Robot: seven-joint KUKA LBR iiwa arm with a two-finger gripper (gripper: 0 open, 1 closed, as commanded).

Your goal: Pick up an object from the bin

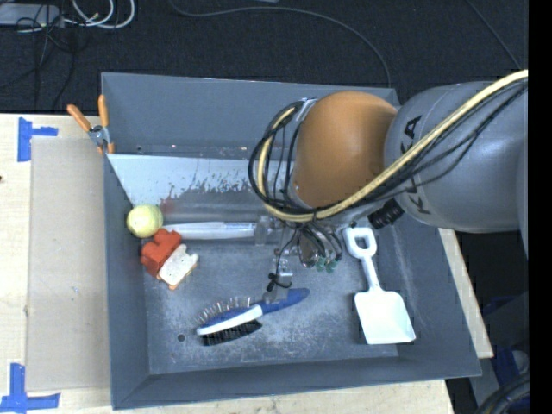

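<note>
KUKA arm point(466, 171) reaches from the right into the grey metal bin point(129, 317), its end effector point(281, 276) low near the middle of the floor. The orange cover point(341, 149) on the wrist and a loop of black and yellow cables point(269, 166) hide most of the end effector from us. We cannot tell whether it is open or closed, nor whether it touches anything.

Just below its tip in the view, a brush point(246, 313) with a blue handle lies flat toward the front of the bin. Its long axis runs from lower left to upper right: the bristle head points front-left, and the blue handle end points up and right, ending just beside the end effector.

To the right lies a white toy shovel point(381, 313), blade toward the front, its grip close under the wrist. Near the left wall we see a yellow-green ball point(145, 221) just beside a red and white block point(168, 260), whose kind we cannot make out. A clear tube point(211, 228) lies along the back slope, its right end lost behind the wrist.
</note>
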